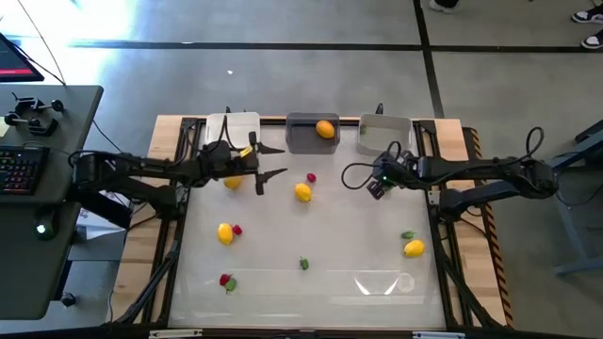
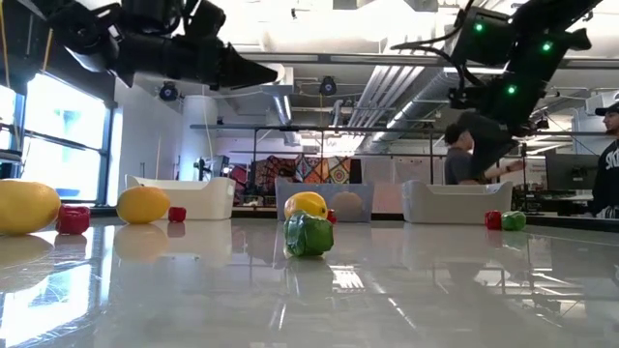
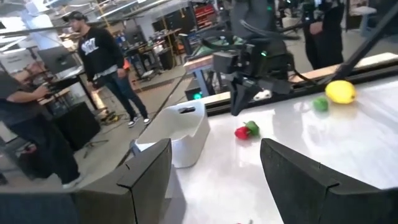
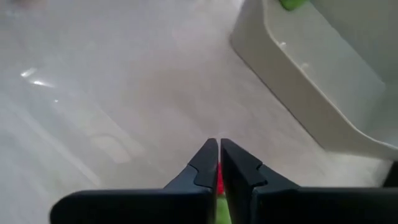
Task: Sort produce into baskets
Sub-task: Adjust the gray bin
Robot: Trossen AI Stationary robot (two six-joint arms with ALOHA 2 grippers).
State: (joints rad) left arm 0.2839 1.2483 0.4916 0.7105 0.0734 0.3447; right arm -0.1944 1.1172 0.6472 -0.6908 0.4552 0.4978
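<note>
Table (image 1: 330, 235) glossy white; baskets (image 1: 384, 132) smooth, probably plastic; frame wood.

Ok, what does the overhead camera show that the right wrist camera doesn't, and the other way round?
Only the high view shows the white basket, the dark grey basket holding a yellow fruit, and the left end effector, open beside the white basket. Only the right wrist view shows a red and green bit on the table below the shut right end effector. Both show the light grey basket with a green bit inside.
</note>
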